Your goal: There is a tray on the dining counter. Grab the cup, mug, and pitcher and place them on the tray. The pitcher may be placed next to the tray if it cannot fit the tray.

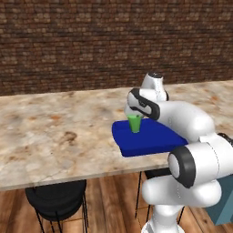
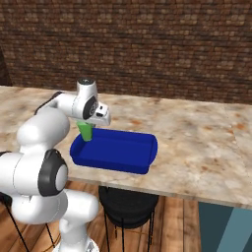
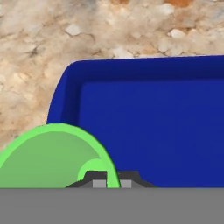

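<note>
The bright blue tray point(image 1: 152, 142) point(image 2: 120, 151) point(image 3: 153, 122) lies near the front edge of the marble dining counter point(image 1: 54, 132) point(image 2: 206, 147) point(image 3: 35, 52). My gripper point(image 1: 135, 115) point(image 2: 88, 123) point(image 3: 112, 181) is shut on the rim of the green cup point(image 1: 134, 124) point(image 2: 85, 131) point(image 3: 48, 157), one finger inside and one outside. The cup stays upright over the tray's corner nearest the arm. I cannot tell whether its base touches the tray floor. The mug and the pitcher are out of view.
Black stools point(image 1: 57, 200) point(image 2: 127, 201) stand under the counter's front edge. A brick wall point(image 1: 91, 41) runs behind the counter. A teal cabinet point(image 1: 225, 205) point(image 2: 226, 229) sits low at the right. Bare marble spreads on both sides of the tray.
</note>
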